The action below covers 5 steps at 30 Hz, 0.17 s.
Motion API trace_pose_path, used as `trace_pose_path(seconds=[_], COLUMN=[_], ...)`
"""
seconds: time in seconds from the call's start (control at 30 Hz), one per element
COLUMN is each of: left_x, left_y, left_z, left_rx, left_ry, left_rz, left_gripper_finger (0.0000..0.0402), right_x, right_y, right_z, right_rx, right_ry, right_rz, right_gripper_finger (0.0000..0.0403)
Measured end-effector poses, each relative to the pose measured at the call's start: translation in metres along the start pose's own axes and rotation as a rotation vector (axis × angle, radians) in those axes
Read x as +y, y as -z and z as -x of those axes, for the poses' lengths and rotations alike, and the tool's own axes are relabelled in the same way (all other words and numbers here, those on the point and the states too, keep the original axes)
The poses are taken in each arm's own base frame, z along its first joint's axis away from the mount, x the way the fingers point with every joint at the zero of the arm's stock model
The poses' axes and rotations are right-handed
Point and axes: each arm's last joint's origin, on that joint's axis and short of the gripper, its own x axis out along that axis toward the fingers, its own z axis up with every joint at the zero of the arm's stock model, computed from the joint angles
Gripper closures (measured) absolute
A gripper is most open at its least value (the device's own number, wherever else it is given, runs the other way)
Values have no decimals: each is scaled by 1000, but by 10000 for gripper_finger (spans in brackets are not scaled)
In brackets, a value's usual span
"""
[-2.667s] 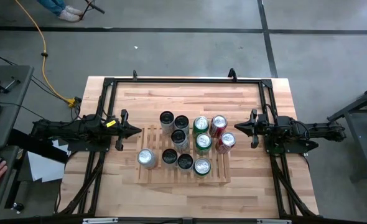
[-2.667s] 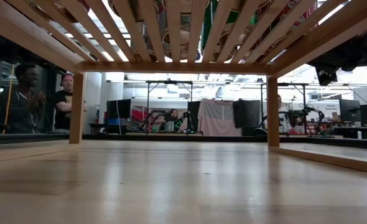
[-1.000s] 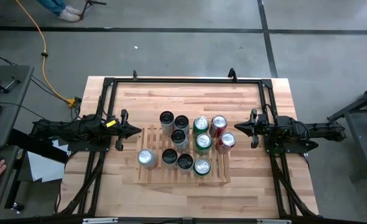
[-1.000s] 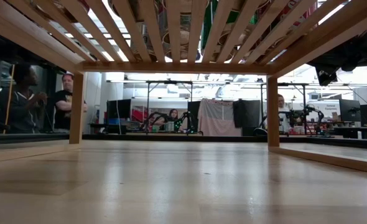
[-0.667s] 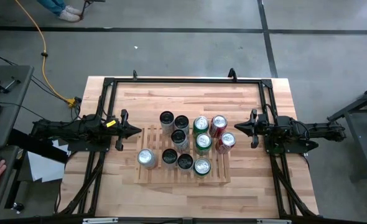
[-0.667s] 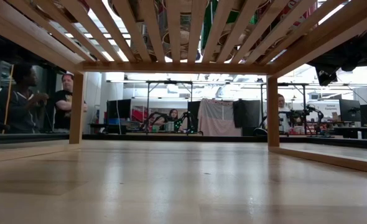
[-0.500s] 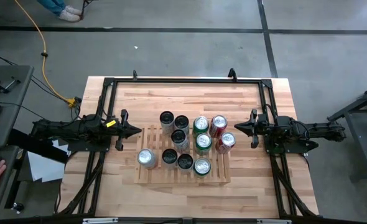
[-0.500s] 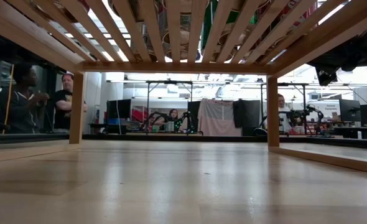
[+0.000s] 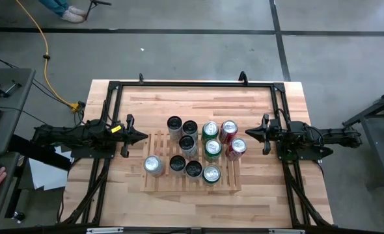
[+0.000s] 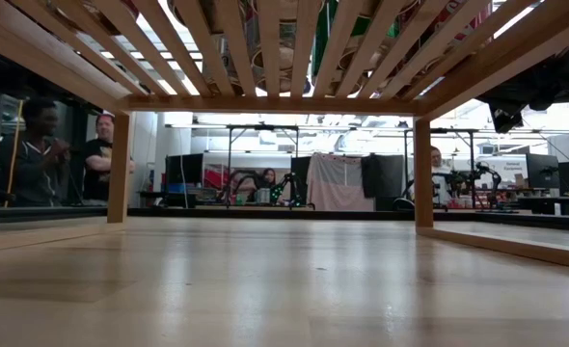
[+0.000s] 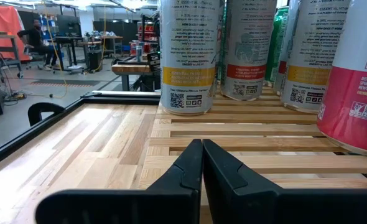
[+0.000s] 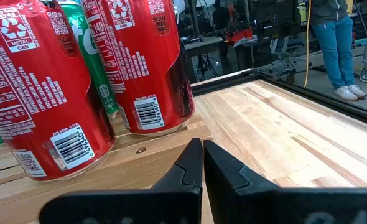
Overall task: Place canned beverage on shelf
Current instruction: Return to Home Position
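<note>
Homing, likely: left gripper (image 9: 142, 136) is idling at nine o'clock of the slatted light-wood shelf (image 9: 230, 179), right gripper (image 9: 248, 132) at three (both pinched closed, empty) — only parking remaining.

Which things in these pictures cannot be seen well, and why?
High view: labels of the upright drink cans on the light-wood slatted shelf; only their tops face the camera.
Low view: the cans; the shelf's slats overhead mostly hide them.
Left wrist view: the pink-white can, cut off by the picture's edge.
Right wrist view: the green can, mostly behind two red cans.
</note>
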Motion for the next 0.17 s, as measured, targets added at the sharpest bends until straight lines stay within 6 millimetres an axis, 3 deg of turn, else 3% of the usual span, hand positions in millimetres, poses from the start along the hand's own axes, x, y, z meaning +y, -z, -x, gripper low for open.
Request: trace_pose_path(seconds=[0.17], left_x=[0], left_y=[0], left_z=[0], left_rx=[0], left_ry=[0], left_rz=[0], left_gripper_finger=[398], right_x=[0], right_y=[0], right_z=[0], right_rx=[0], right_ry=[0], right_rz=[0], right_gripper_finger=[402])
